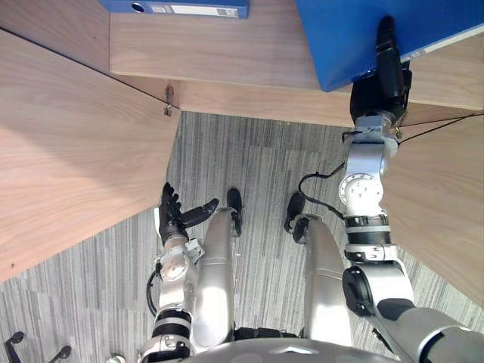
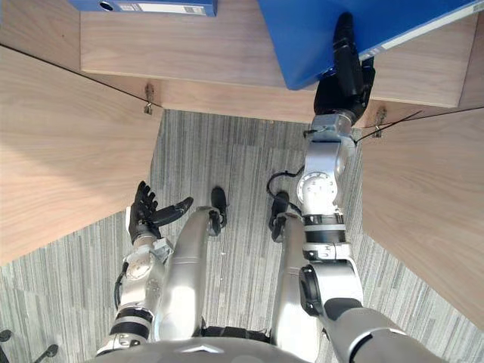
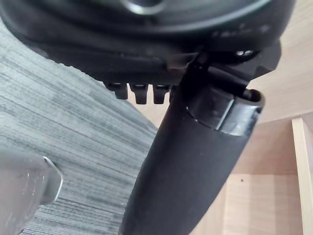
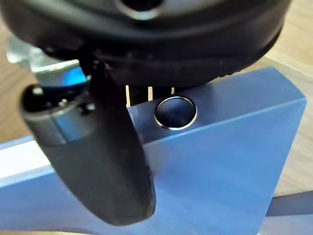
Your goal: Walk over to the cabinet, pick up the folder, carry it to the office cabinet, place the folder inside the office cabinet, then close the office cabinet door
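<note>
A large blue folder (image 1: 344, 41) is held tilted over the wooden cabinet shelf (image 1: 227, 53), at the upper right. My right hand (image 1: 384, 79) is shut on its near corner. In the right wrist view the thumb (image 4: 105, 166) presses on the folder's spine (image 4: 220, 161) beside its metal-ringed hole (image 4: 175, 112), and the fingers are behind the folder. My left hand (image 1: 172, 215) hangs low on the left, open, with fingers spread and nothing in it. Its thumb (image 3: 186, 166) stands straight in the left wrist view.
A second blue folder (image 1: 174, 7) lies at the back left of the shelf. The cabinet's left door (image 1: 68, 151) and right door (image 1: 439, 204) stand swung open on either side of me. Grey striped carpet (image 1: 257, 166) lies between them.
</note>
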Available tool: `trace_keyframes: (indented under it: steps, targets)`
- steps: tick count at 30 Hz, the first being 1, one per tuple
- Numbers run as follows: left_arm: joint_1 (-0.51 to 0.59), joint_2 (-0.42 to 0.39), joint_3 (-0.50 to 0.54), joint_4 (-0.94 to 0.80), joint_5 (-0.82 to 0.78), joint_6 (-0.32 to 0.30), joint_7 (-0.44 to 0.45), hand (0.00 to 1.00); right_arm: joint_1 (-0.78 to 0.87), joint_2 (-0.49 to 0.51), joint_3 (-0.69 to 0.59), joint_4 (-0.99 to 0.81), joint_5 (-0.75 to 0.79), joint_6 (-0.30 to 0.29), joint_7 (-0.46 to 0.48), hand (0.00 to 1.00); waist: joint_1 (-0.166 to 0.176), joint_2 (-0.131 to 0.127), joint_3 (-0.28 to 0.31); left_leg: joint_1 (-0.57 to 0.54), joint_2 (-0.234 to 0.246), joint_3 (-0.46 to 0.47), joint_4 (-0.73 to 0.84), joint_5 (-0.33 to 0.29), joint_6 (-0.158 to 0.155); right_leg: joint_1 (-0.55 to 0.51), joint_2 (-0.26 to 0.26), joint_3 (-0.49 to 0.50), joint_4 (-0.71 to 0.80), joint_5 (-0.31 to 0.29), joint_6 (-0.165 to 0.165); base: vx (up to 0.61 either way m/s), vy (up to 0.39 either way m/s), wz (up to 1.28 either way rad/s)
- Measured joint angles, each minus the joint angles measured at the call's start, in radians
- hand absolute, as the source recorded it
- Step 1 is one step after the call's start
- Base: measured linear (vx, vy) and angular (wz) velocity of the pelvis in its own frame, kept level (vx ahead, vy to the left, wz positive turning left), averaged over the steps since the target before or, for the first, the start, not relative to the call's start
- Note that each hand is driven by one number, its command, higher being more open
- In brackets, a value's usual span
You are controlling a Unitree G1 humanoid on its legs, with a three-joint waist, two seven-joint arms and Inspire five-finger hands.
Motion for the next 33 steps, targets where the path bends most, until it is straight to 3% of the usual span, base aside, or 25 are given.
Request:
trace_keyframes:
  steps: [6, 7, 18, 21, 28, 33]
  targets:
    - [0.000, -0.005, -0.002, 0.000, -0.001, 0.003, 0.023, 1.00, -0.063, 0.008, -0.017, 0.035, 0.049, -0.028, -0.054, 0.00, 0.001, -0.003, 0.002, 0.002, -0.005, -0.022, -0.033, 0.020, -0.013, 0.007, -0.003, -0.026, -0.014, 0.000, 0.000, 0.01, -0.032, 0.13]
    - [0.000, -0.005, -0.006, 0.000, -0.001, 0.004, 0.026, 1.00, -0.078, 0.015, -0.038, 0.041, 0.049, -0.031, -0.067, 1.00, 0.001, -0.004, 0.002, 0.004, -0.007, -0.026, -0.040, 0.025, -0.016, 0.008, -0.005, -0.030, -0.015, 0.000, 0.000, 0.01, -0.027, 0.12]
    - [-0.001, -0.005, -0.015, -0.002, -0.010, 0.006, 0.055, 1.00, -0.156, 0.025, -0.134, 0.054, 0.051, -0.131, -0.143, 1.00, 0.001, -0.008, 0.004, 0.022, -0.015, -0.046, -0.087, 0.051, -0.026, 0.032, -0.010, -0.056, -0.043, 0.001, -0.002, 0.01, -0.005, 0.07]
    - [-0.001, -0.004, -0.043, -0.002, -0.011, 0.007, 0.058, 1.00, -0.173, 0.029, -0.154, 0.050, 0.052, -0.131, -0.151, 1.00, 0.008, -0.008, 0.004, 0.040, -0.019, -0.042, -0.110, 0.060, -0.022, 0.049, -0.011, -0.057, -0.064, 0.012, -0.017, 0.00, 0.003, 0.02]
    - [-0.001, -0.003, -0.056, -0.007, -0.010, 0.007, 0.057, 1.00, -0.207, 0.019, -0.151, 0.027, 0.048, -0.122, -0.152, 1.00, 0.008, -0.008, 0.002, 0.055, -0.022, -0.037, -0.125, 0.065, -0.016, 0.067, -0.012, -0.058, -0.086, 0.020, -0.018, 0.00, 0.000, 0.00]
    - [-0.001, -0.003, -0.057, -0.007, -0.010, 0.007, 0.056, 1.00, -0.211, -0.060, -0.085, 0.047, 0.043, -0.048, -0.129, 1.00, 0.007, -0.008, 0.001, 0.066, -0.022, -0.030, -0.139, 0.072, -0.012, 0.076, -0.012, -0.057, -0.105, 0.032, -0.019, 0.00, 0.005, -0.02]
